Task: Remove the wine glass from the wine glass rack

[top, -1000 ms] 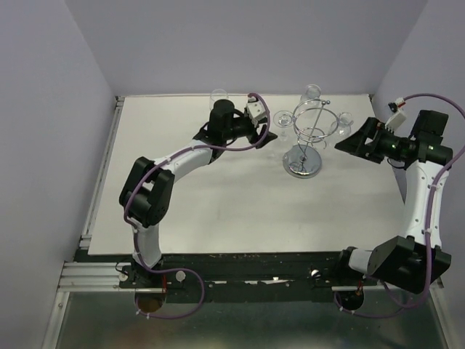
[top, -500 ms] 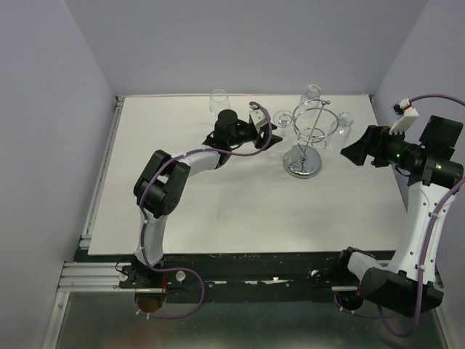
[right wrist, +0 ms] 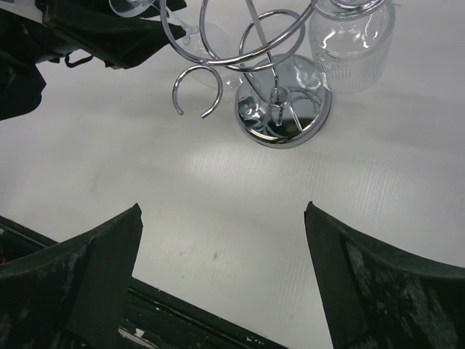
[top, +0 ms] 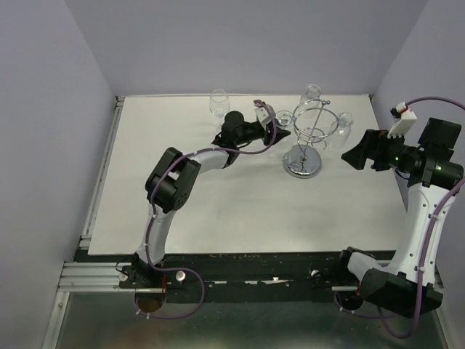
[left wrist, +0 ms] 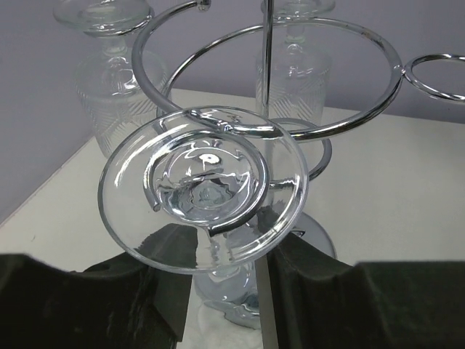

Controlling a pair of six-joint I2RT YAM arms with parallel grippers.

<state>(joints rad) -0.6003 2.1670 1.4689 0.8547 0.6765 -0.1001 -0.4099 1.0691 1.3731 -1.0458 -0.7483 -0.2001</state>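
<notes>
Left wrist view shows you the wine glass [left wrist: 203, 185] hanging upside down from a small loop of the wine glass rack [top: 303, 167]. Its round foot lies just above the fingers [left wrist: 87, 298] and its stem goes down into the gap between them. The left gripper [left wrist: 221, 313] is partly closed, one finger on each side of the stem. You cannot tell from here whether the pads already press the glass.

The right gripper [right wrist: 221, 280] is wide apart and holds nothing. The rack stands well ahead of its fingers.

Expect the glass to be light, stiff, smooth and very fragile. The stem is probably the weakest part and the surface is slippery, so squeeze gently and only as much as needed. The best hold seems to be low on the stem, where it meets the bowl, between your left fingers. The foot is wider than the loop, so the glass likely must slide sideways out of the opening, not straight down. Two other glasses [left wrist: 109, 87] hang beyond the fingers, and the light chrome rack may tip if you pull hard.
</notes>
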